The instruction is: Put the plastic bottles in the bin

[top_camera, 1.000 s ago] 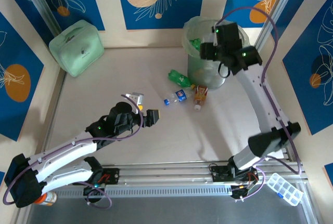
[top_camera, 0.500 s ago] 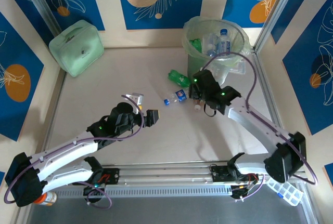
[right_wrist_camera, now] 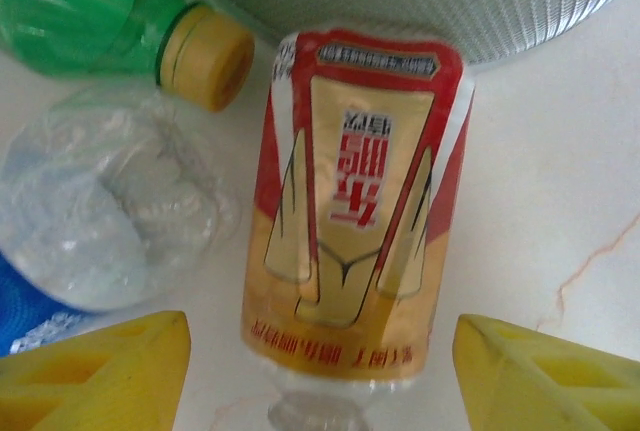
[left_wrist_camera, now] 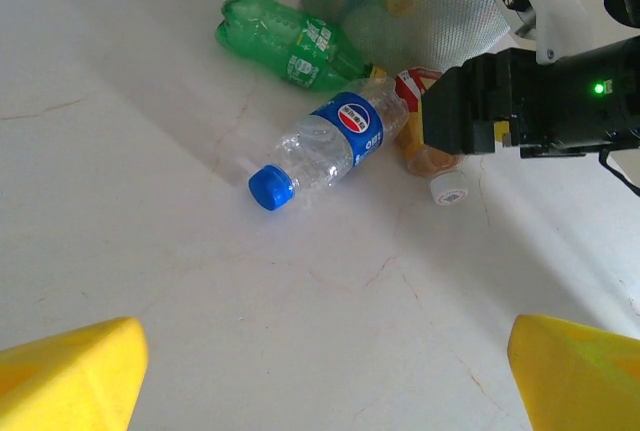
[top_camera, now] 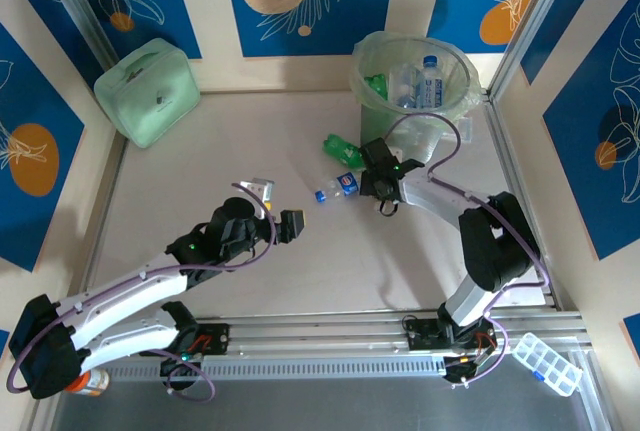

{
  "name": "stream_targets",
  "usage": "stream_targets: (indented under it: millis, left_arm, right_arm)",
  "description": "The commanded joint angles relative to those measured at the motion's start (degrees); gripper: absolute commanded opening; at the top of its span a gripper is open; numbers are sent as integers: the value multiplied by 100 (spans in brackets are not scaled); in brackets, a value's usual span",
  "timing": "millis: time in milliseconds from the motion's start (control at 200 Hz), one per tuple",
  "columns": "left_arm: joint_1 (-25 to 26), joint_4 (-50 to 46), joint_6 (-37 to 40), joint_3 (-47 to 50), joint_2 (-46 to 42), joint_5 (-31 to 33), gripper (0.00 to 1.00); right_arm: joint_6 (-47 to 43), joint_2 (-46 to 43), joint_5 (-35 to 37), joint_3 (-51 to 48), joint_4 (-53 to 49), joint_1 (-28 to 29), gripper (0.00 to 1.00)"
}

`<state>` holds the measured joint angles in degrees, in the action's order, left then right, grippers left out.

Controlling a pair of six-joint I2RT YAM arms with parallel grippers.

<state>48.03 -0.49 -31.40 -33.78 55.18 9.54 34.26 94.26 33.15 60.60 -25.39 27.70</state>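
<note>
Well left of the bin (top_camera: 366,73) sits a rounded, smooth mint-green case (top_camera: 150,91). My left gripper (top_camera: 290,223) hangs over the pale counter (top_camera: 200,171), left of the bin and nearer than it. Its yellow wedge fingers (left_wrist_camera: 70,371) are spread wide and hold nothing.

Toward the bin lies a crumpled clear blue-capped bottle (left_wrist_camera: 325,151). The lobed green bottle (left_wrist_camera: 290,41) lies just beside the bin's base. My right gripper (right_wrist_camera: 320,361) sits low at the bin's foot, its yellow pads (right_wrist_camera: 100,361) parted either side of the cylindrical red-and-gold bottle (right_wrist_camera: 350,211), with gaps showing. The bin itself is a round, translucent, finely ribbed bucket with a clear bag lining, and it holds more bottles (top_camera: 420,81).
</note>
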Motion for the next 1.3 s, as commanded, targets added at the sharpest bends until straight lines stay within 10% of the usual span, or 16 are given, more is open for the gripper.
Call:
stream_targets:
  millis: [0, 815, 1296]
  left_arm:
    - [52, 60, 16, 64, -132, 39, 93]
    - [48, 62, 46, 47, -128, 39, 93]
    - [44, 14, 40, 81, -312, 113, 93]
  right_arm:
    - [-28, 153, -211, -127, 393, -110, 70]
    - [-157, 422, 79, -36, 316, -154, 56]
    - [1272, -812, 434, -1050, -549, 1415, 53]
